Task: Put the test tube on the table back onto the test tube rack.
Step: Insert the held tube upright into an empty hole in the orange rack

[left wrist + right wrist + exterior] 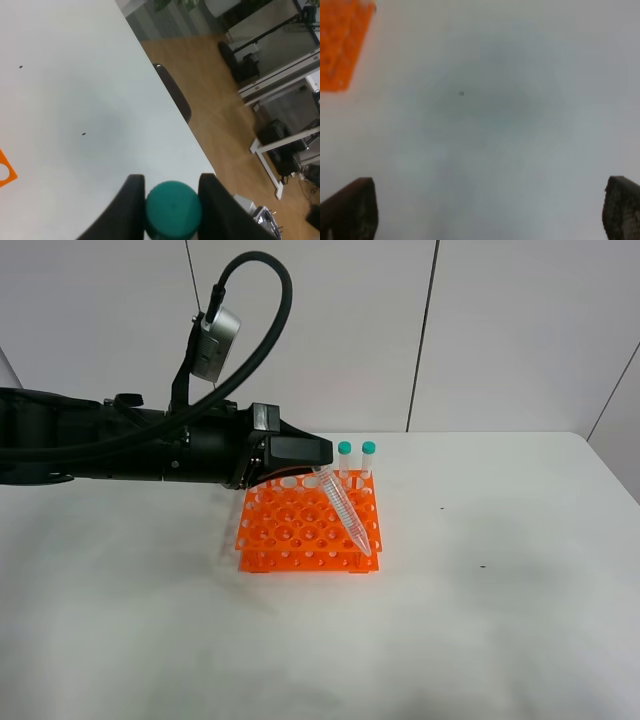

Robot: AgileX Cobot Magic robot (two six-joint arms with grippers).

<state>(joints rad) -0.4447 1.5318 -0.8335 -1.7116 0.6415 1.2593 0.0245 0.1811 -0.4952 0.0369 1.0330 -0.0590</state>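
My left gripper (318, 466) reaches in from the left and is shut on the teal cap of the test tube (345, 512). The clear tube hangs tilted over the orange test tube rack (290, 530), its pointed tip down near the rack's front right corner; I cannot tell whether the tip sits in a hole. The left wrist view shows the cap (173, 207) pinched between the two black fingers (131, 205). In the right wrist view my right gripper (485, 210) stands open above the white table (520, 125), with a corner of the rack (342, 42) showing.
Two teal-capped tubes (344, 455) (368, 455) stand upright in the rack's back right holes. The table (500, 590) stretches white all round the rack. Its right edge (170, 107) drops to a wooden floor with furniture legs.
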